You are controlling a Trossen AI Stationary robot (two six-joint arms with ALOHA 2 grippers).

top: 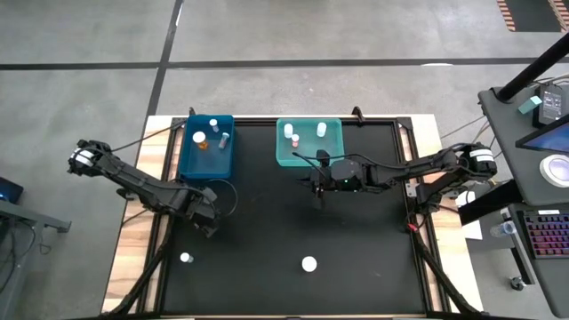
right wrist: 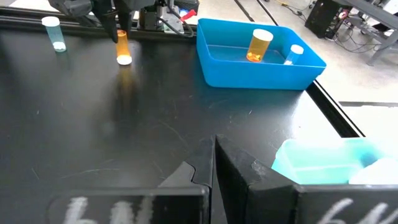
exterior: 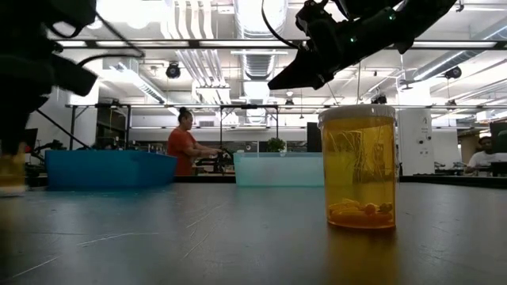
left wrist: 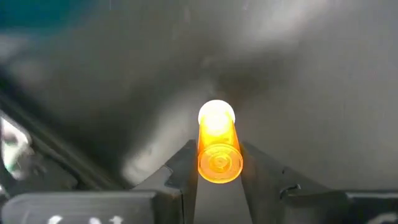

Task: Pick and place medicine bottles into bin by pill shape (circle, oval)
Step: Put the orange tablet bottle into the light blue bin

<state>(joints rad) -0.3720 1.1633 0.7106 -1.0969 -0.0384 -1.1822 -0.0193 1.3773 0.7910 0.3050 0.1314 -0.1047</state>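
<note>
A black worktop [top: 356, 240] fills the high view's middle; at lower left of it the left gripper [left wrist: 219, 180] pinches an amber bottle [left wrist: 218, 148] between its fingers; lift it straight, keep it clamped, read its pills before binning; the right gripper [top: 322, 188] hovers shut, empty, near centre.

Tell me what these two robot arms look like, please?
Both arms are dark, jointed and slender, each with a white band near its outer end. Thin black cables loop alongside them. The left gripper and right gripper are dark two-finger claws; small green lights glow on the right arm's wrist.
</note>
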